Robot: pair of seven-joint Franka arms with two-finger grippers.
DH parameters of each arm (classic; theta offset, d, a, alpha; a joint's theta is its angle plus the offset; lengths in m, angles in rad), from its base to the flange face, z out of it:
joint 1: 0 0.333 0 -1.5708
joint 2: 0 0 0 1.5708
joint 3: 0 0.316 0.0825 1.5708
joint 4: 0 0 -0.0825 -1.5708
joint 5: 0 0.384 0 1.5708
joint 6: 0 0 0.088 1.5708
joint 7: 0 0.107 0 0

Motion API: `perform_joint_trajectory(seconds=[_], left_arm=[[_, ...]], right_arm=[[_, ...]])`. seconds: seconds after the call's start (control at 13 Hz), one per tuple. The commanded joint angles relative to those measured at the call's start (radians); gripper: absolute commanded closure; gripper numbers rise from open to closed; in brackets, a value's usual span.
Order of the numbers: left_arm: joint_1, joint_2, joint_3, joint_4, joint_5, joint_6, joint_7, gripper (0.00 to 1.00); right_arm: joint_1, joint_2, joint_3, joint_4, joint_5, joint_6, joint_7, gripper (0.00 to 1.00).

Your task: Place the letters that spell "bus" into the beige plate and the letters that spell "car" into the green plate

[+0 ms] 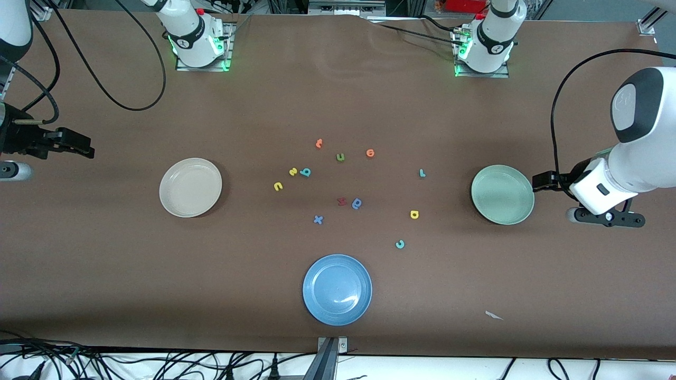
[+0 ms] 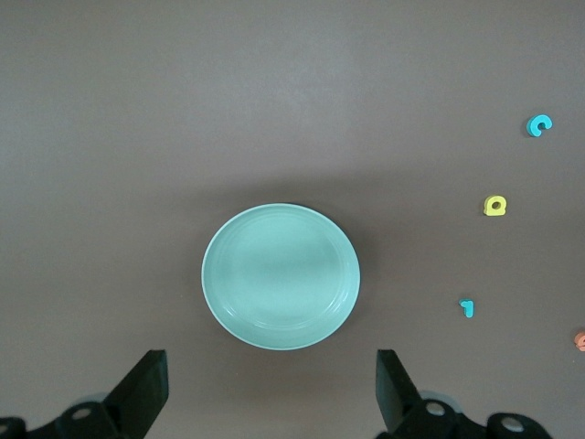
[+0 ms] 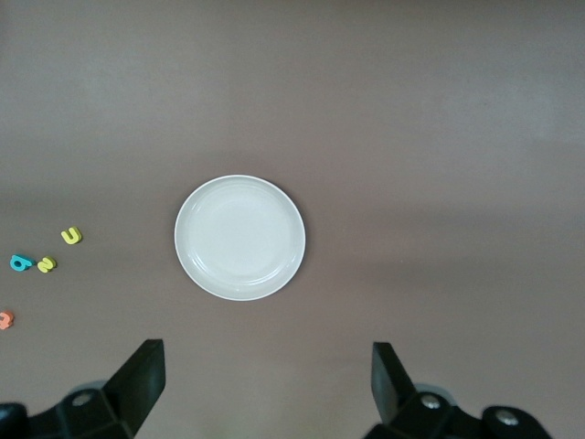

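Observation:
The beige plate [image 1: 190,187] [image 3: 239,238] lies empty toward the right arm's end, the green plate [image 1: 502,194] [image 2: 281,276] empty toward the left arm's end. Between them lie the yellow u [image 1: 278,186] [image 3: 71,236], yellow s [image 1: 293,171] [image 3: 46,264] and teal b [image 1: 305,172] [image 3: 20,263], then the teal r [image 1: 422,173] [image 2: 467,308], yellow a [image 1: 414,214] [image 2: 494,206] and teal c [image 1: 400,244] [image 2: 540,125]. My left gripper [image 1: 545,181] [image 2: 271,389] hangs open beside the green plate. My right gripper [image 1: 74,145] [image 3: 265,380] hangs open near the table's edge, apart from the beige plate.
A blue plate [image 1: 337,289] sits nearest the front camera. Other letters are scattered mid-table: two orange ones [image 1: 319,143] [image 1: 370,153], a green u [image 1: 340,157], a red one [image 1: 341,201], a blue one [image 1: 357,203] and a blue x [image 1: 318,219]. A paper scrap [image 1: 494,315] lies near the front edge.

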Motion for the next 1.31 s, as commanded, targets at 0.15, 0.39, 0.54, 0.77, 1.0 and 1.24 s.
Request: perform_joint_trajectory(seconds=[0.15, 0.39, 0.54, 0.77, 1.0, 1.24], left_arm=[[-0.003, -0.006, 0.003, -0.011, -0.019, 0.01, -0.003, 0.0], [-0.003, -0.006, 0.003, -0.009, -0.019, 0.01, -0.003, 0.0], [-0.003, -0.007, 0.003, -0.009, -0.019, 0.01, -0.003, 0.0], [-0.002, -0.007, 0.003, -0.009, -0.019, 0.01, -0.003, 0.0], [-0.002, -0.007, 0.003, -0.009, -0.019, 0.01, -0.003, 0.0], [-0.002, -0.006, 0.003, -0.009, -0.019, 0.01, -0.003, 0.0]], right_arm=[[0.002, 0.0, -0.001, 0.012, 0.004, -0.021, -0.003, 0.0], [0.002, 0.003, 0.0, 0.011, 0.004, -0.019, -0.001, 0.0], [0.002, 0.009, -0.001, 0.011, 0.004, -0.019, 0.0, 0.0], [0.002, 0.02, -0.001, 0.011, 0.004, -0.018, 0.002, 0.0], [0.004, 0.029, 0.0, 0.011, 0.004, -0.012, 0.002, 0.0], [0.002, 0.028, -0.001, 0.017, 0.006, -0.019, -0.004, 0.0]])
